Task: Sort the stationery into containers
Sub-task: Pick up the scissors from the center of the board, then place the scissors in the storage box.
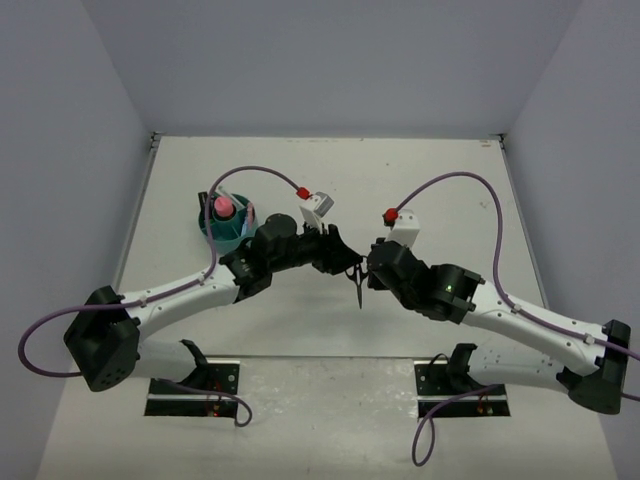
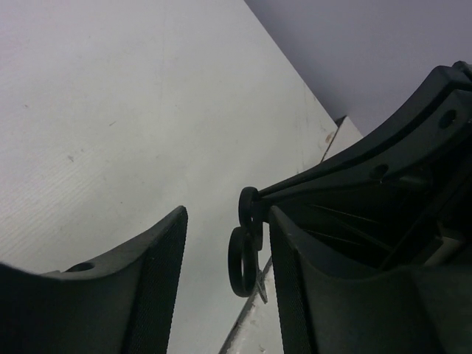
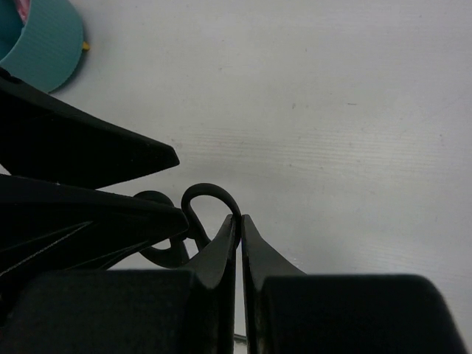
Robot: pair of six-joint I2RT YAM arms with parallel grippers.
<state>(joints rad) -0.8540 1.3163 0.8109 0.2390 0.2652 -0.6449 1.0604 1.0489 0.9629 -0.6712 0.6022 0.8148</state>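
Pale lavender walls (image 1: 330, 60) close in a white table (image 1: 400, 180), and above its middle the two arms meet. The right gripper (image 3: 240, 221) is pressed closed on a black handle loop of the scissors (image 1: 357, 285), whose blades point toward the near edge. Whether their tips touch the table cannot be told. The left gripper (image 2: 225, 221) stands about half open, its fingers either side of the handle loops without clamping them. It is hard to tell whether one pad touches. To the left, the teal organiser (image 1: 228, 232) sits partly behind the left arm with a pink tube (image 1: 223, 207) upright inside. Its dividers cannot be made out.
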